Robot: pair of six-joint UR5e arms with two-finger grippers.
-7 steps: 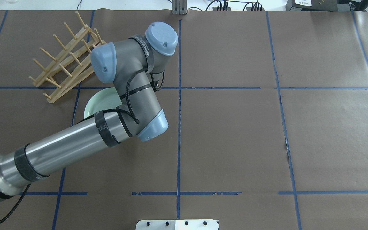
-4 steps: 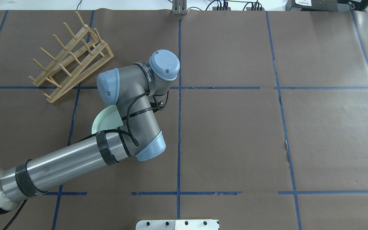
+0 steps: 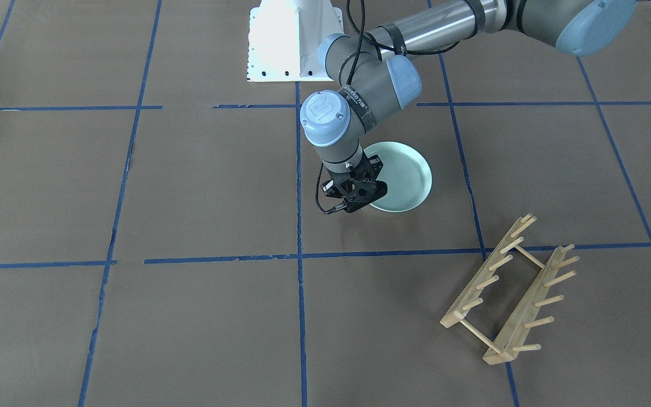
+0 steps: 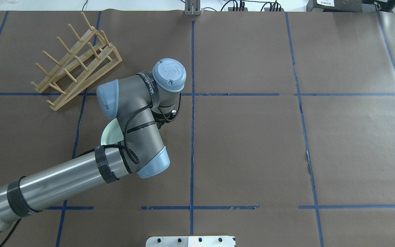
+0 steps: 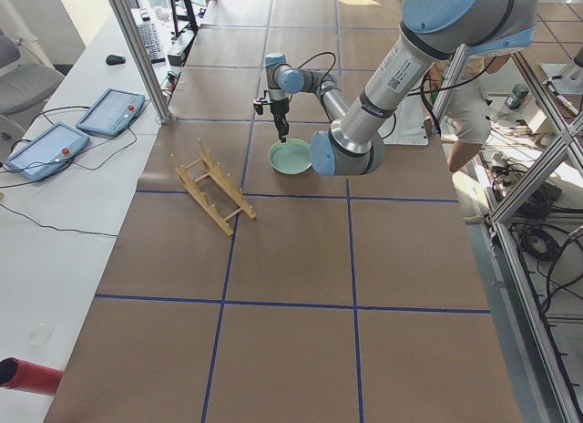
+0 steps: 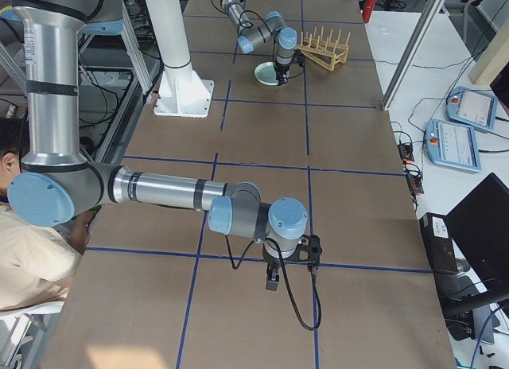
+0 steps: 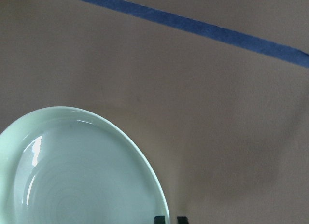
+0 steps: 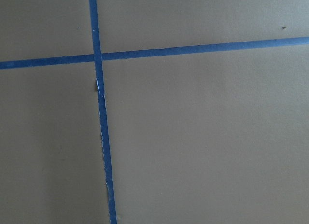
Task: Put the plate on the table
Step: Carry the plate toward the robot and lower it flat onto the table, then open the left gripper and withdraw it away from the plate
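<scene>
The pale mint-green plate (image 3: 402, 175) lies level on or just above the brown-paper table (image 3: 190, 186), between the rack and the robot base. My left gripper (image 3: 358, 201) points down at the plate's edge nearest the table's middle and is opening at the rim. In the left wrist view the plate (image 7: 72, 175) fills the lower left and its rim runs between the fingertips (image 7: 159, 220). The arm hides most of the plate (image 4: 110, 135) from overhead. My right gripper (image 6: 288, 262) shows only in the exterior right view; I cannot tell whether it is open.
The wooden peg rack (image 3: 506, 288) stands on the table, apart from the plate, also seen overhead (image 4: 75, 61). The white robot base (image 3: 291, 39) is at the table's robot side. Blue tape lines cross the paper.
My left arm has carried the plate away from the rack toward the robot's side of the table. The wrist has turned a little.
</scene>
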